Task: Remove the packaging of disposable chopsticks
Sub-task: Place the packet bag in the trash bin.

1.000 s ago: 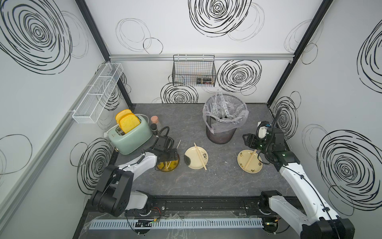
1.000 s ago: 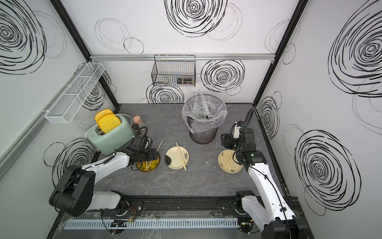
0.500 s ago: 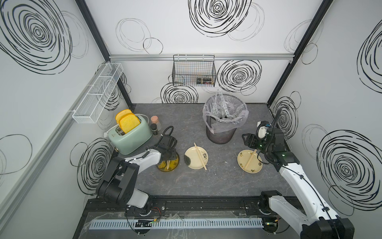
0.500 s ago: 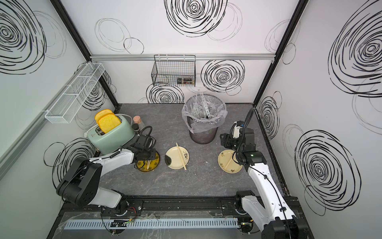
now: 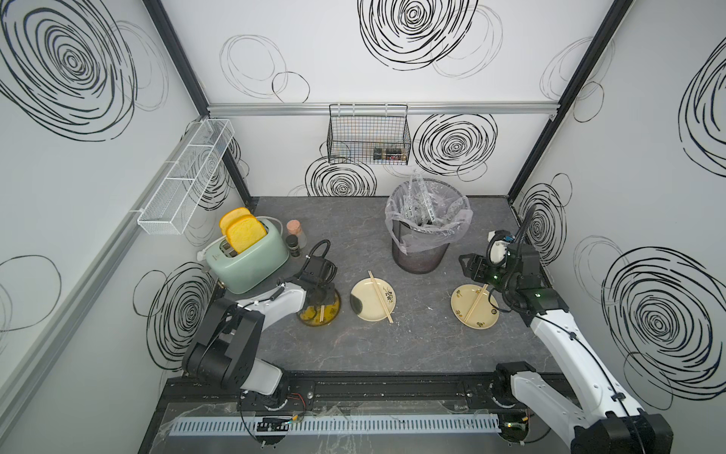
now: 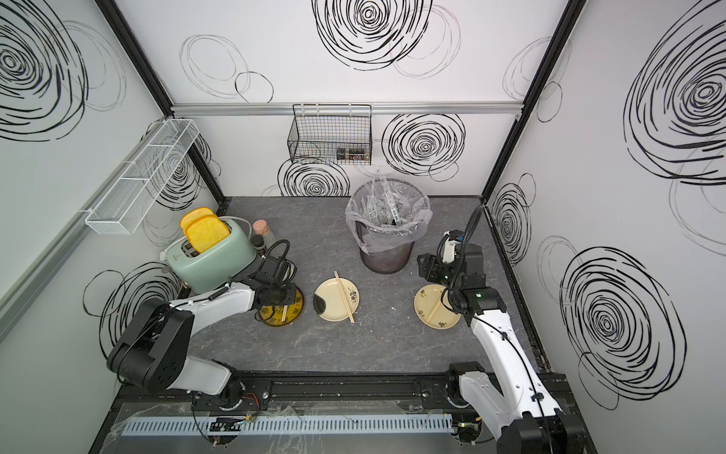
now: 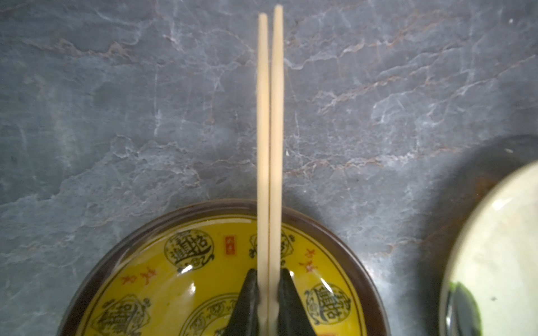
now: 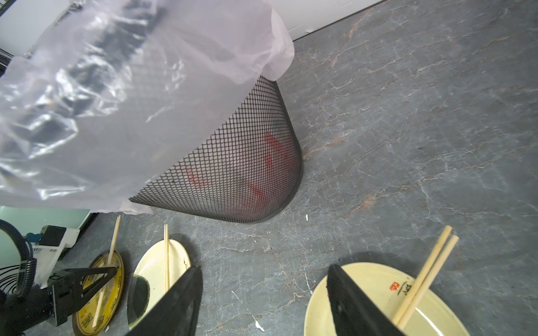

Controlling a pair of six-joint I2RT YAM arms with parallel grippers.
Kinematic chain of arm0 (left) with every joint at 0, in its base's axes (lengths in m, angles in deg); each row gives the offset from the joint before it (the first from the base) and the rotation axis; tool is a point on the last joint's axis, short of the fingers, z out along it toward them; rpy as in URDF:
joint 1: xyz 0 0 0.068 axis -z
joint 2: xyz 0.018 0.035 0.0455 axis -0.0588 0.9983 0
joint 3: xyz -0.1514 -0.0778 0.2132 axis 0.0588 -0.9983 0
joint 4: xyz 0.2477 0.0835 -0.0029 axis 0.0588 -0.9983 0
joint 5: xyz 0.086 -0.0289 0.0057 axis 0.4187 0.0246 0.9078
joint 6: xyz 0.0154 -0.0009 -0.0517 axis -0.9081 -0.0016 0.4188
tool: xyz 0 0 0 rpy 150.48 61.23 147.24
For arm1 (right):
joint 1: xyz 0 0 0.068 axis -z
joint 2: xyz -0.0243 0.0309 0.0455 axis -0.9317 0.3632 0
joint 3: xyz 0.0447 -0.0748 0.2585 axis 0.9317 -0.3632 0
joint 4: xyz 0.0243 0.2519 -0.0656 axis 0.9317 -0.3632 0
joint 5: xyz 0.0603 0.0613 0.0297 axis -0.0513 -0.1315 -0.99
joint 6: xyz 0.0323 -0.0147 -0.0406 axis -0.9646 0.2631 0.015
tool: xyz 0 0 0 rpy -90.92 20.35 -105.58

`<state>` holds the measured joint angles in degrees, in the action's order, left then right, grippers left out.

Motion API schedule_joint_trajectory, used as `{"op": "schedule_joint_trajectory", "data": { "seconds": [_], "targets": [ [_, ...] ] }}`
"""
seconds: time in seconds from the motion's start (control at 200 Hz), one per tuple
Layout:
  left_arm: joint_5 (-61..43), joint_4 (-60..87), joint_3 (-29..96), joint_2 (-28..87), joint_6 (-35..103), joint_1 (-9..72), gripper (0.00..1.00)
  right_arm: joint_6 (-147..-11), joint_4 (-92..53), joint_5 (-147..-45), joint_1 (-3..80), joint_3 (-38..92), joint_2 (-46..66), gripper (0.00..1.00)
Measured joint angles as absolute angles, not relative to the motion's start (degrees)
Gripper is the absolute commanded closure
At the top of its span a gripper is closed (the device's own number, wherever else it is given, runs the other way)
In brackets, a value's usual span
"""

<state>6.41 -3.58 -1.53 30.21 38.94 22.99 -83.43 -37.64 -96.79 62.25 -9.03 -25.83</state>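
Bright, even light fills both top views, with soft shadows on the table [image 5: 393, 353]. The left wrist view is slightly blurred; glare glints on the yellow plate [image 7: 139, 293].

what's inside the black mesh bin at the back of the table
A clear liner draped over the bin holds clear packaging sleeves with dark marks, some poking above it. Blurred red patches show through the mesh in the right wrist view; the liner covers the upper side.
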Motion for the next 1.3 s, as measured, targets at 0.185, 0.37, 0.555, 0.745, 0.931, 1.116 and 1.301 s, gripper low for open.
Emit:
{"op": "schedule_joint_trajectory", "data": {
  "seconds": [0.185, 0.37, 0.555, 0.745, 0.931, 1.116, 1.301],
  "targets": [
    [5.0, -7.1, -1.4, 26.9, 38.9, 22.8, 1.0, -83.4, -37.6, -96.9, 62.2, -9.4, -25.8, 0.29],
    [2.3, -9.2, -1.7, 22.6, 39.0, 22.6, 1.0, -83.4, -36.9, -96.8, 62.2, -9.7, -25.8, 0.29],
    [1.7, -9.3, -4.8, 23.6, 39.8, 22.6, 1.0, -83.4, -34.7, -94.3, 62.9, -11.6, -24.6, 0.29],
    [1.8, -7.6, -5.1, 24.8, 40.1, 22.6, 0.91, -82.2, -25.0, -85.9, 65.0, -16.1, -21.7, 0.27],
    [2.2, -6.8, -4.4, 26.1, 40.3, 22.6, 0.74, -76.0, -7.1, -79.6, 67.1, -24.3, -14.4, 0.25],
    [2.8, -6.5, -4.3, 26.0, 40.5, 22.6, 0.63, -69.6, 10.4, -79.2, 68.3, -30.7, -4.1, 0.24],
    [3.0, -6.7, -4.3, 25.7, 40.5, 22.6, 0.49, -66.6, 23.9, -82.4, 68.5, -35.7, -4.0, 0.23]
  ]
}}
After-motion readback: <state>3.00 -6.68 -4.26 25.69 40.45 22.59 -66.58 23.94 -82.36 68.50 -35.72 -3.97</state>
